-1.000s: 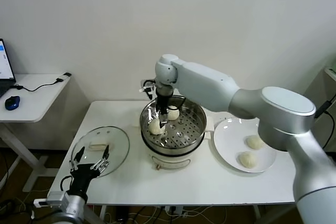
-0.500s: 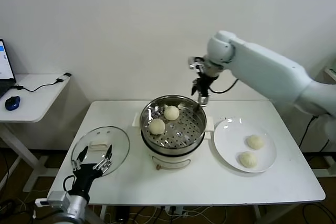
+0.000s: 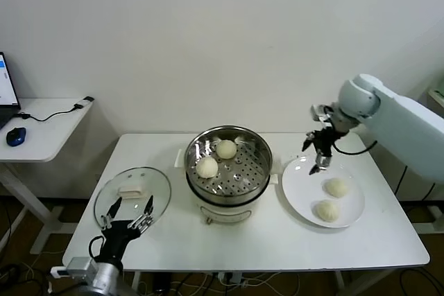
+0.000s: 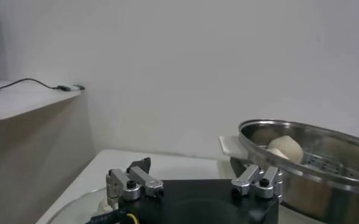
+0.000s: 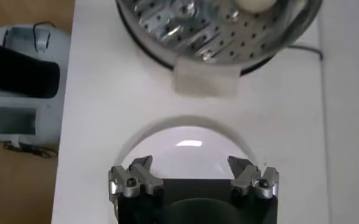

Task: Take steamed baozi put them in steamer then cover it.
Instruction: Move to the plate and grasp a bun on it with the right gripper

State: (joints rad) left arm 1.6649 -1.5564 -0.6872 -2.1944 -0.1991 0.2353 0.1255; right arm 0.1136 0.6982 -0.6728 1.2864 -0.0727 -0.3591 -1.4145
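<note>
The steel steamer (image 3: pixel 244 172) stands mid-table on its white cooker base and holds two steamed baozi (image 3: pixel 226 148) (image 3: pixel 207 167). Two more baozi (image 3: pixel 336 187) (image 3: pixel 326 210) lie on the white plate (image 3: pixel 300 186) to its right. My right gripper (image 3: pixel 318 152) hangs open and empty above the plate's far left rim; its wrist view shows the gripper (image 5: pixel 191 167) over the plate (image 5: pixel 185 143), with the steamer (image 5: pixel 216 33) beyond. The glass cover (image 3: pixel 149 186) lies flat to the left of the steamer. My left gripper (image 3: pixel 125 215) waits open at the cover's near edge, facing the back wall.
A side desk (image 3: pixel 48 126) with a laptop, a blue mouse (image 3: pixel 15 135) and a cable stands to the left of the table. The cooker's white side handle (image 5: pixel 206 80) juts toward the plate. Off the table edge, the right wrist view shows a grey-white machine body (image 5: pixel 21 91).
My right arm has lifted out of the steamer, leaving a second baozi there, and swung right to hang over the plate. The left gripper has barely moved.
</note>
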